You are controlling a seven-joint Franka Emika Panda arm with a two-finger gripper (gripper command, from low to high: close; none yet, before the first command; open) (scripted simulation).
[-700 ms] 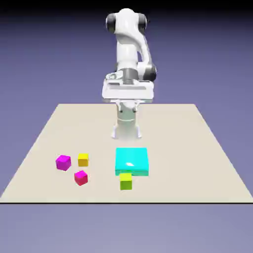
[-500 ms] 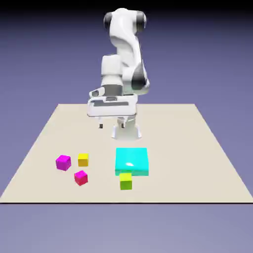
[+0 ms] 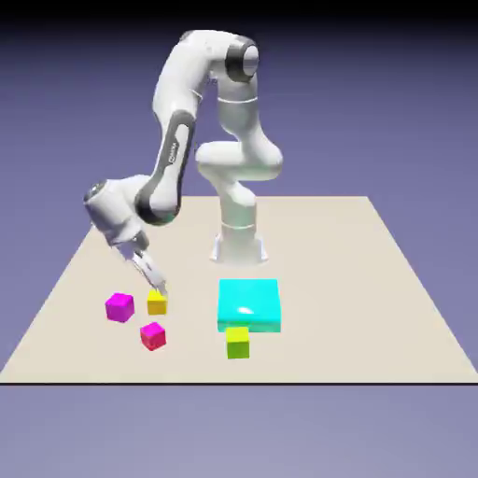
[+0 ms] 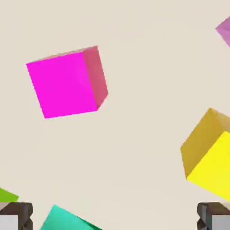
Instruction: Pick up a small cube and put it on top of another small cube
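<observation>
- Backdrop (image 3: 56, 121): plain blue-violet, spanning the full width, darkening to near black along the top; a paler violet area lies below the worktop's near edge.
- Worktop (image 3: 345, 280): flat, matt, pale beige; wider at the near edge, which shows as a thin dark line.
- Purple cube (image 3: 119, 308): leftmost item, resting on the worktop, turned at an angle.
- Pink-red cube (image 3: 153, 337): resting nearer the front edge, also turned.
- Yellow cube (image 3: 157, 305): on the worktop, behind the pink-red cube.
- End effector (image 4: 115, 216): jaws wide open, nothing gripped; tilted, with its tips near the yellow cube in the exterior view. Contact cannot be determined.
- Lime cube (image 3: 238, 344): on the worktop, in front of the cyan block.
- Arm base (image 3: 240, 247): white, standing on the worktop, well in from the far edge.
- Cyan block (image 3: 249, 303): low, broad and glossy, lying flat; bright highlight on top.
</observation>
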